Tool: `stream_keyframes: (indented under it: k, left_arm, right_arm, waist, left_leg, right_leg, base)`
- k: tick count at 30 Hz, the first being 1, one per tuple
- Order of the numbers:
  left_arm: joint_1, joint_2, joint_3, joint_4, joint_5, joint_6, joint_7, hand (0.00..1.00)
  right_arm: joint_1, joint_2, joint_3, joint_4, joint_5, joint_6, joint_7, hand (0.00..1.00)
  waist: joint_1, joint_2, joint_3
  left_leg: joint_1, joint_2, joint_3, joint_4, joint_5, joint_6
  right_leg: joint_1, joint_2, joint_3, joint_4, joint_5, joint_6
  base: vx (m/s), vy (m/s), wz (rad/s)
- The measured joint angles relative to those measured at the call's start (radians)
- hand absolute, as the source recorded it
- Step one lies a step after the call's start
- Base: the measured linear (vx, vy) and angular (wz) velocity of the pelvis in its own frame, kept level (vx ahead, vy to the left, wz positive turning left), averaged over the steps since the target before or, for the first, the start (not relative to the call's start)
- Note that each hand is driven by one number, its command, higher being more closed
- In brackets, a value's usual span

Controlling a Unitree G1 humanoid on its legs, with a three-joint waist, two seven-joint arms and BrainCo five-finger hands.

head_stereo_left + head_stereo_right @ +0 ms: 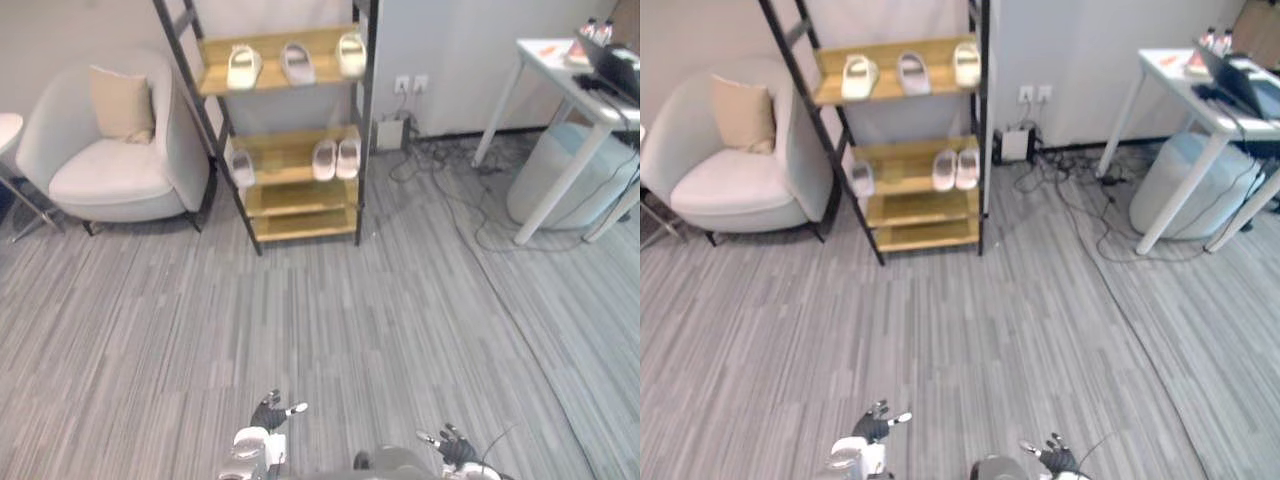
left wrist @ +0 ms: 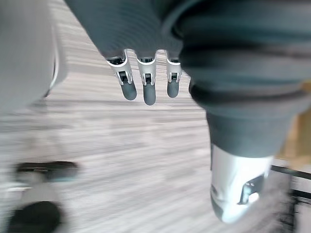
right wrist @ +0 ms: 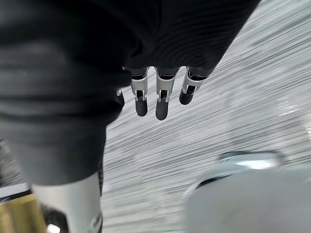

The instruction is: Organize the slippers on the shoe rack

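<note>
Left eye view: my left hand (image 1: 268, 412) and my right hand (image 1: 455, 445) sit low at the near edge of the grey floor (image 1: 330, 320), well apart from the shoe rack (image 1: 300, 198), which stands far ahead of me against the wall, just beside a pale armchair (image 1: 110, 165). In the wrist views my left fingers (image 2: 149, 90) and my right fingers (image 3: 163, 102) hang straight and loose over the floor, so both hands are slack and uncurled, with nothing in them. All the slippers I can see lie on the rack, out of my reach. On the top shelf a left slipper (image 1: 243, 66), a middle slipper (image 1: 297, 63) and a right slipper (image 1: 351, 53) lie in a row with gaps between them. One shelf down, a single slipper (image 1: 242, 167) lies at the left end by the slanted frame post, and a pair (image 1: 336, 158) lies close together toward the right end.
</note>
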Motion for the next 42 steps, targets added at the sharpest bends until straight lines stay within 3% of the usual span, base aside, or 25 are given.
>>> stream_keyframes:
  k: [2, 3, 5, 7, 9, 10, 11, 12, 13, 15, 18, 20, 21, 22, 24, 27, 28, 30, 33, 35, 36, 37, 38, 39, 42]
  left_arm:
    - [0.001, -0.008, -0.004, -0.015, 0.0, -0.001, 0.001, 0.0]
    - [0.001, -0.008, -0.006, -0.015, 0.0, -0.001, 0.001, 0.0]
    - [0.005, -0.002, -0.027, -0.012, 0.0, 0.0, 0.001, 0.0]
    - [0.005, -0.004, -0.027, 0.001, 0.001, 0.004, 0.001, 0.0]
    - [0.004, 0.01, -0.043, 0.013, 0.002, 0.003, 0.001, 0.0]
    - [0.002, 0.022, -0.062, 0.027, 0.002, 0.006, 0.0, 0.0]
    - [0.003, 0.022, -0.064, 0.028, 0.001, 0.008, 0.0, 0.0]
    - [0.004, 0.03, -0.059, 0.028, 0.001, 0.008, 0.001, 0.0]
    - [0.005, 0.038, -0.06, 0.04, 0.0, 0.008, 0.002, 0.0]
    - [0.002, 0.049, -0.062, 0.06, 0.0, 0.008, 0.002, 0.0]
    - [-0.009, 0.065, -0.061, 0.074, 0.0, 0.008, 0.001, 0.0]
    - [-0.009, 0.073, -0.072, 0.095, 0.0, 0.009, 0.001, 0.0]
    - [-0.01, 0.072, -0.083, 0.107, 0.0, 0.01, 0.001, 0.0]
    - [-0.011, 0.059, -0.087, 0.113, 0.0, 0.007, -0.003, 0.0]
    - [-0.022, 0.049, -0.074, 0.113, 0.0, 0.005, -0.001, 0.0]
    - [-0.022, 0.024, -0.022, 0.091, 0.001, 0.006, -0.002, 0.0]
    - [-0.014, 0.013, -0.005, 0.067, 0.0, 0.005, -0.002, 0.0]
    - [-0.012, 0.007, -0.003, 0.036, 0.0, 0.002, -0.002, 0.0]
    - [-0.004, 0.0, -0.003, 0.018, 0.0, -0.001, 0.0, 0.0]
    - [-0.005, -0.004, -0.006, 0.011, 0.0, -0.001, 0.0, 0.0]
    - [-0.004, -0.007, -0.023, 0.007, 0.0, -0.001, 0.001, 0.0]
    - [-0.004, -0.006, -0.043, 0.009, 0.0, 0.0, 0.001, 0.0]
    - [-0.004, -0.006, -0.051, 0.009, 0.0, -0.001, 0.0, 0.0]
    - [-0.003, 0.011, -0.068, 0.02, 0.0, -0.001, 0.0, 0.0]
    - [-0.006, 0.031, -0.094, 0.046, 0.001, 0.005, -0.001, 0.0]
  right_arm:
    - [-0.015, 0.02, 0.001, 0.002, -0.002, 0.003, 0.0, 0.0]
    - [-0.016, 0.024, 0.001, 0.003, -0.002, 0.003, -0.001, 0.0]
    - [-0.012, 0.04, 0.001, 0.009, -0.004, 0.006, -0.003, 0.0]
    - [0.004, 0.05, 0.005, 0.009, -0.005, 0.007, -0.002, 0.0]
    - [0.007, 0.055, 0.004, 0.01, -0.009, 0.009, 0.005, 0.0]
    - [0.014, 0.066, -0.001, 0.01, -0.019, 0.01, 0.009, 0.0]
    - [0.015, 0.068, -0.002, 0.008, -0.023, 0.011, 0.01, 0.0]
    - [0.011, 0.069, -0.005, 0.003, -0.034, 0.006, 0.014, 0.0]
    - [0.007, 0.06, -0.005, 0.004, -0.044, 0.003, 0.019, 0.0]
    - [0.001, 0.052, -0.005, 0.004, -0.044, 0.001, 0.023, 0.0]
    - [-0.019, 0.054, -0.033, 0.006, -0.045, -0.007, 0.024, 0.0]
    - [-0.026, 0.049, -0.044, 0.01, -0.042, -0.007, 0.023, 0.0]
    - [-0.028, 0.041, -0.055, 0.016, -0.04, -0.007, 0.024, 0.0]
    - [-0.039, 0.034, -0.071, 0.025, -0.043, -0.008, 0.022, 0.0]
    - [-0.053, 0.029, -0.085, 0.046, -0.036, -0.006, 0.021, 0.0]
    - [-0.043, 0.027, -0.06, 0.037, -0.034, -0.006, 0.02, 0.0]
    - [-0.037, 0.023, -0.02, 0.024, -0.033, -0.006, 0.02, 0.0]
    - [-0.028, 0.032, 0.005, 0.01, -0.026, -0.005, 0.021, 0.0]
    - [-0.026, 0.043, 0.003, 0.003, -0.003, -0.006, 0.02, 0.0]
    - [-0.018, 0.045, 0.0, 0.003, 0.0, -0.005, 0.019, 0.0]
    - [-0.014, 0.043, 0.0, 0.004, -0.002, -0.005, 0.011, 0.0]
    - [-0.013, 0.039, -0.001, 0.006, -0.002, -0.005, 0.009, 0.0]
    - [-0.013, 0.038, 0.0, 0.008, -0.003, -0.005, 0.007, 0.0]
    - [-0.013, 0.049, 0.001, 0.028, -0.004, -0.003, 0.003, 0.0]
    - [-0.006, 0.074, 0.004, 0.044, -0.007, 0.001, 0.004, 0.0]
  waist:
    - [0.009, 0.006, -0.001]
    - [0.01, 0.007, -0.002]
    - [0.034, -0.009, -0.04]
    - [0.033, -0.042, -0.072]
    - [0.034, -0.059, -0.072]
    - [0.029, -0.067, -0.073]
    - [0.026, -0.066, -0.071]
    - [0.019, -0.063, -0.068]
    - [0.019, -0.046, -0.055]
    - [0.006, -0.035, -0.056]
    - [-0.011, -0.031, -0.051]
    - [-0.027, -0.039, -0.049]
    - [-0.037, -0.029, -0.043]
    - [-0.032, -0.004, -0.037]
    - [-0.031, 0.004, -0.027]
    - [-0.039, 0.008, -0.022]
    - [-0.026, 0.001, -0.012]
    - [-0.006, 0.01, -0.006]
    - [-0.002, 0.005, -0.006]
    - [-0.001, 0.003, -0.005]
    - [0.001, 0.001, -0.005]
    - [0.0, 0.008, -0.01]
    - [0.002, 0.011, -0.012]
    - [0.013, -0.016, -0.042]
    - [0.005, -0.066, -0.069]
  left_leg:
    - [-0.019, -0.086, 0.015, -0.393, 0.048, -0.001]
    - [-0.021, -0.097, 0.01, -0.433, 0.063, -0.003]
    - [-0.038, -0.157, -0.025, -0.499, 0.209, 0.074]
    - [-0.007, -0.204, -0.004, -0.483, 0.194, 0.108]
    - [0.042, -0.239, 0.002, -0.489, 0.158, 0.122]
    - [0.103, -0.264, -0.011, -0.515, 0.135, 0.137]
    - [0.123, -0.265, -0.023, -0.521, 0.122, 0.143]
    - [0.197, -0.271, -0.041, -0.538, 0.087, 0.137]
    - [0.294, -0.27, -0.054, -0.582, 0.069, 0.142]
    - [0.387, -0.254, -0.076, -0.658, 0.069, 0.142]
    - [0.444, -0.207, -0.116, -0.708, 0.048, 0.107]
    - [0.464, -0.182, -0.168, -0.709, 0.018, 0.063]
    - [0.48, -0.164, -0.197, -0.708, 0.004, 0.043]
    - [0.485, -0.141, -0.203, -0.699, 0.008, 0.038]
    - [0.476, -0.135, -0.22, -0.644, 0.037, 0.006]
    - [0.338, -0.091, -0.234, -0.267, 0.09, -0.085]
    - [0.223, -0.046, -0.233, -0.024, 0.154, -0.118]
    - [0.147, 0.011, -0.166, 0.139, 0.098, -0.068]
    - [0.064, 0.023, -0.035, 0.034, 0.017, -0.014]
    - [0.032, -0.008, -0.001, -0.15, 0.018, -0.014]
    - [0.041, -0.081, -0.017, -0.414, 0.061, -0.011]
    - [0.044, -0.11, -0.052, -0.51, 0.099, -0.01]
    - [0.041, -0.119, -0.065, -0.531, 0.122, -0.004]
    - [0.045, -0.171, -0.088, -0.53, 0.184, 0.045]
    - [0.072, -0.219, -0.044, -0.533, 0.151, 0.083]
  right_leg:
    - [0.051, -0.001, 0.025, -0.047, -0.029, 0.028]
    - [0.055, 0.0, 0.027, -0.05, -0.034, 0.032]
    - [0.08, -0.019, 0.083, -0.069, -0.076, 0.07]
    - [0.073, -0.073, 0.127, -0.004, -0.09, 0.092]
    - [0.015, -0.097, 0.174, 0.202, -0.078, 0.15]
    - [-0.054, -0.106, 0.201, 0.424, -0.006, 0.242]
    - [-0.078, -0.108, 0.206, 0.491, 0.012, 0.255]
    - [-0.129, -0.114, 0.199, 0.659, 0.017, 0.231]
    - [-0.163, -0.121, 0.166, 0.736, -0.013, 0.174]
    - [-0.22, -0.122, 0.101, 0.696, -0.057, 0.113]
    - [-0.348, -0.094, 0.056, 0.45, -0.062, 0.104]
    - [-0.37, -0.055, 0.107, 0.153, 0.113, 0.104]
    - [-0.341, -0.041, 0.094, 0.137, 0.176, 0.074]
    - [-0.323, -0.029, 0.082, 0.142, 0.169, 0.063]
    - [-0.314, -0.04, 0.06, 0.188, 0.104, 0.044]
    - [-0.201, -0.042, 0.012, 0.137, 0.056, 0.025]
    - [-0.138, -0.033, 0.007, 0.103, 0.038, 0.01]
    - [-0.068, -0.019, 0.008, 0.077, 0.021, -0.007]
    - [0.029, -0.025, 0.022, -0.004, 0.013, 0.002]
    - [0.058, -0.036, 0.027, -0.032, 0.006, 0.015]
    - [0.091, -0.052, 0.038, -0.056, -0.013, 0.043]
    - [0.101, -0.052, 0.044, -0.064, -0.024, 0.058]
    - [0.103, -0.051, 0.049, -0.064, -0.029, 0.064]
    - [0.112, -0.085, 0.091, -0.056, -0.057, 0.095]
    - [0.083, -0.139, 0.137, 0.024, -0.044, 0.119]
  base:
    - [0.39, 0.082, -0.23]
    - [0.41, 0.14, -0.34]
    - [0.57, 0.206, -0.54]
    - [0.63, 0.186, -0.29]
    - [0.52, 0.177, 0.08]
    - [0.42, 0.149, 0.24]
    - [0.51, 0.143, 0.29]
    - [0.59, 0.099, 0.16]
    - [0.57, 0.072, 0.12]
    - [0.43, -0.016, 0.26]
    - [0.38, -0.149, 0.42]
    - [0.5, -0.3, 0.58]
    - [0.49, -0.266, 0.42]
    - [0.45, -0.256, 0.36]
    - [0.36, -0.238, 0.29]
    - [0.34, -0.231, 0.42]
    - [0.28, -0.172, 0.03]
    - [0.29, -0.127, -0.21]
    - [0.23, -0.017, -0.19]
    - [0.34, 0.077, -0.12]
    - [0.29, 0.119, -0.14]
    - [0.37, 0.165, -0.17]
    - [0.44, 0.262, -0.33]
    - [0.59, 0.283, -0.32]
    - [0.43, 0.189, -0.19]
